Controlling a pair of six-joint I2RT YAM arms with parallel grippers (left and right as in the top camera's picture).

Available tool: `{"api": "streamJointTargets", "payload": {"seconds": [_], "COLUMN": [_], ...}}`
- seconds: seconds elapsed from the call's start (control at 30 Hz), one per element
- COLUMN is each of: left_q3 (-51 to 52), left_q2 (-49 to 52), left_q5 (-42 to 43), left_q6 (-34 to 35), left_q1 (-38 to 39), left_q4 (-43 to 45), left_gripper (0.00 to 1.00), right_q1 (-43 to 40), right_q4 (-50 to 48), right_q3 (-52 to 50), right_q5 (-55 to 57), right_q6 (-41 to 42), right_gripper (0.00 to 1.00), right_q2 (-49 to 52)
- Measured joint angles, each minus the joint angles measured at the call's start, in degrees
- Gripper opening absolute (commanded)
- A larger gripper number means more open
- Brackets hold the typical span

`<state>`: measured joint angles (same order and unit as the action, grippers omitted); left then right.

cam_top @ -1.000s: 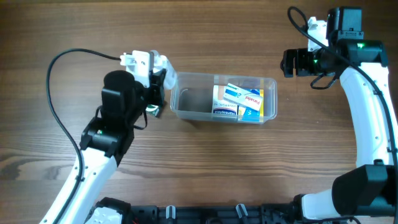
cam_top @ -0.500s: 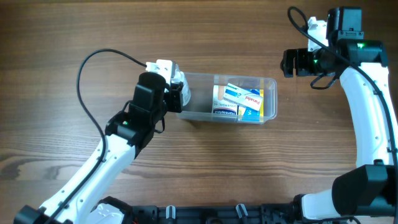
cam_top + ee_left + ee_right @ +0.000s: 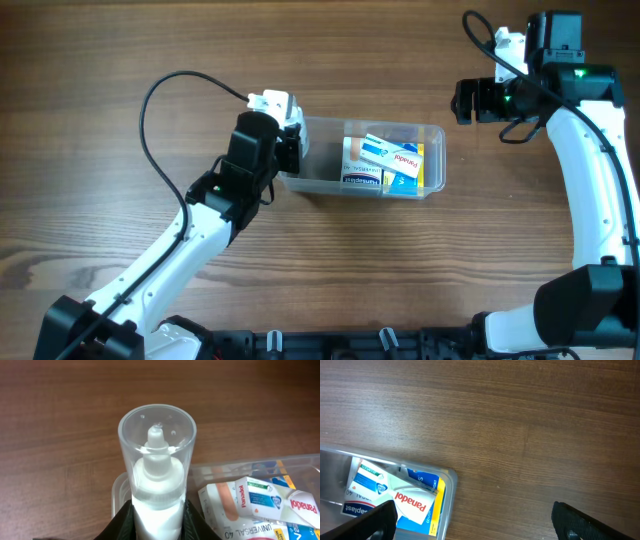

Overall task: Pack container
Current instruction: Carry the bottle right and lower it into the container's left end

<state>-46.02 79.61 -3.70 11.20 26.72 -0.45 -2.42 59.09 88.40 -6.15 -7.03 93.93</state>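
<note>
The clear plastic container (image 3: pixel 327 183) sits mid-table, with several small medicine boxes (image 3: pixel 390 162) in its right half. It also shows in the left wrist view (image 3: pixel 300 462) and the right wrist view (image 3: pixel 449 495). My left gripper (image 3: pixel 293 152) is over the container's left end, shut on a small clear spray bottle (image 3: pixel 157 465) with white contents and a clear cap; the bottle shows in the left wrist view and partly in the overhead view. My right gripper (image 3: pixel 464 101) hangs right of the container, open and empty, its fingertips at the bottom corners of the right wrist view (image 3: pixel 472 520).
A black cable (image 3: pixel 165 95) loops over the table left of the container. The Panadol box (image 3: pixel 412 501) lies on top of the other boxes. Bare wooden table (image 3: pixel 360 270) surrounds the container.
My left arm has swung right with the spray bottle, from beside the container's left end to over it. The right arm has not moved.
</note>
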Motion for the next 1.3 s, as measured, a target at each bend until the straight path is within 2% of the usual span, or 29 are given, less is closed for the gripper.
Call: {"api": "streamJointTargets", "payload": {"seconds": [0.37, 0.73, 0.83, 0.97, 1.03, 1.13, 1.3], "left_q3": [0.0, 0.7, 2.3, 3.3, 3.3, 3.2, 3.2], "left_q2": [2.3, 7.6, 7.6, 7.6, 7.6, 7.6, 7.6], "left_q5": [-5.7, -10.2, -10.7, -10.9, -11.1, -11.1, -11.0], "left_q6": [-2.2, -2.1, -2.1, -1.9, -1.8, -1.6, -1.7], "left_q1": [3.7, 3.8, 3.8, 3.9, 3.9, 4.0, 4.0], "left_q4": [2.3, 4.7, 6.0, 6.2, 6.5, 6.6, 6.7], "left_gripper": [0.22, 0.22, 0.32, 0.39, 0.49, 0.57, 0.61], "right_q1": [0.0, 0.0, 0.0, 0.0, 0.0, 0.0, 0.0], "right_q4": [0.0, 0.0, 0.0, 0.0, 0.0, 0.0, 0.0], "right_q3": [0.0, 0.0, 0.0, 0.0, 0.0, 0.0, 0.0], "right_q5": [0.0, 0.0, 0.0, 0.0, 0.0, 0.0, 0.0], "right_q6": [0.0, 0.2, 0.2, 0.2, 0.2, 0.2, 0.2], "right_gripper": [1.00, 1.00, 1.00, 1.00, 1.00, 1.00, 1.00], "right_q2": [0.0, 0.0, 0.0, 0.0, 0.0, 0.0, 0.0]}}
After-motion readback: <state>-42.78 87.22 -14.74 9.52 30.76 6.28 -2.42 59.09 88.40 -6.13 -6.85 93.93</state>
